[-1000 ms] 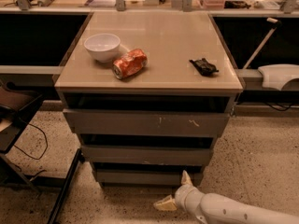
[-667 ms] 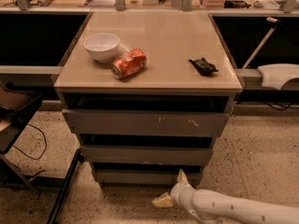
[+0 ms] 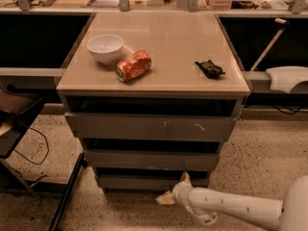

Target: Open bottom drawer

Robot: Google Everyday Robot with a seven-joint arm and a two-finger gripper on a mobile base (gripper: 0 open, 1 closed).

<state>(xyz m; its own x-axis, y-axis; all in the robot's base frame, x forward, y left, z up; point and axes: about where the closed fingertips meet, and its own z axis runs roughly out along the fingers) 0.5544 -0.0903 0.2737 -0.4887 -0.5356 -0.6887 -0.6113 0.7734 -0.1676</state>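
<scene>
While end effector (image 3: pixel 174 189) hangs at bottom drawer (image 3: pixel 144 182) (interior dark), bowl (image 3: pixel 105 47) beside can (image 3: pixel 134 65)

You see a smooth white tubular arm (image 3: pixel 231 208).
Small dark dots mark it; your gripper (image 3: pixel 173 189), at the foot of the bench (image 3: pixel 168 66), carries pale tan jaws, spread apart.

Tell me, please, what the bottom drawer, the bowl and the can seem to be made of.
The bottom drawer: likely painted metal or laminate, matte grey, flat front. The bowl: probably ceramic or plastic, glossy white. The can: thin metal, dented, shiny orange-red print. The gripper sits low by the drawer's front, fingers apart.
</scene>
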